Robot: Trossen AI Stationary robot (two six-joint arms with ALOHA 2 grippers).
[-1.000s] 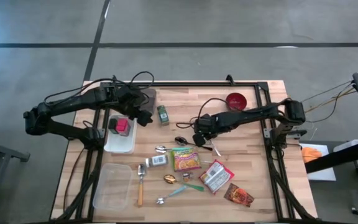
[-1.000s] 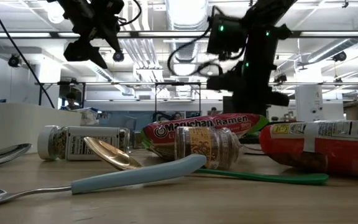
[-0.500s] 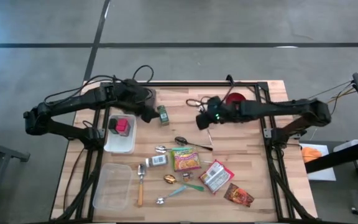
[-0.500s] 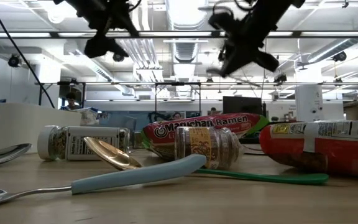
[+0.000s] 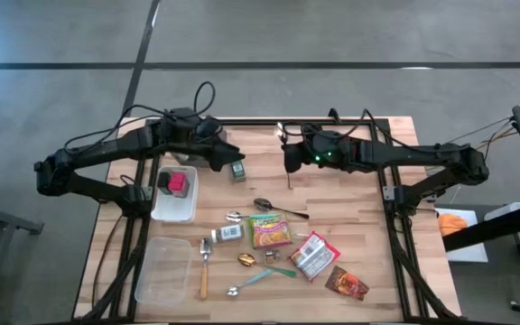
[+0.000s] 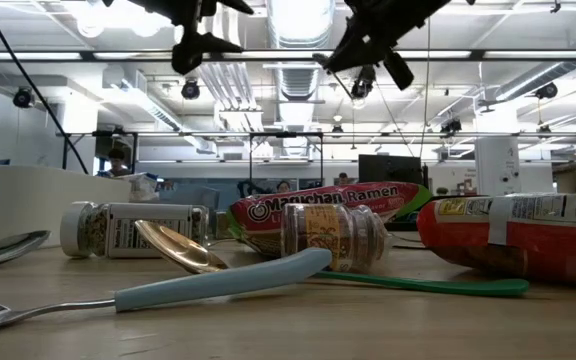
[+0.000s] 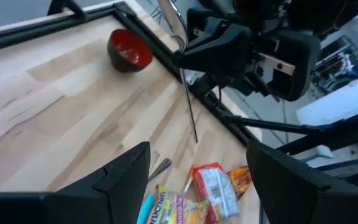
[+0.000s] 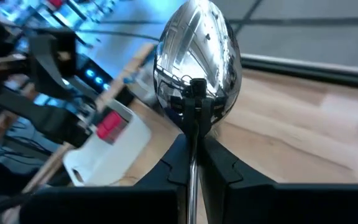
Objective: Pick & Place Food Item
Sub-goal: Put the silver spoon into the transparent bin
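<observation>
My right gripper [image 5: 289, 161] hangs high over the table's far middle, shut on a silver spoon [image 8: 197, 62]. My left gripper [image 7: 197, 186] is open and holds nothing; it hovers over the far left, next to a green-capped jar [image 5: 236, 167], and faces the right gripper. A ramen packet [image 5: 270, 230], a red-and-white packet [image 5: 314, 255] and a dark red packet [image 5: 347, 283] lie flat on the near half of the table. A pink-red item [image 5: 177, 183] sits in a white tray [image 5: 171, 210]. My right gripper pinches the spoon between its two fingers [image 8: 219, 165] at the neck just below the bowl [image 8: 193, 127]. The bowl sticks out beyond the fingertips. The thin handle [image 7: 190, 112] hangs down below the gripper, clear of the table.
A red bowl [image 7: 129, 51] stands at the far right. Several spoons [image 5: 273, 208] and a lying spice jar [image 5: 228, 233] are scattered among the packets. A clear container [image 5: 163, 269] sits near left. The black frame rail [image 5: 332, 121] runs along the far edge.
My right gripper has risen from the table's middle and gone toward the far edge, tipping from pointing down to nearly level. It stays shut on the spoon, which is now well clear of the table. My left gripper has tipped upward and drifted slightly right.
</observation>
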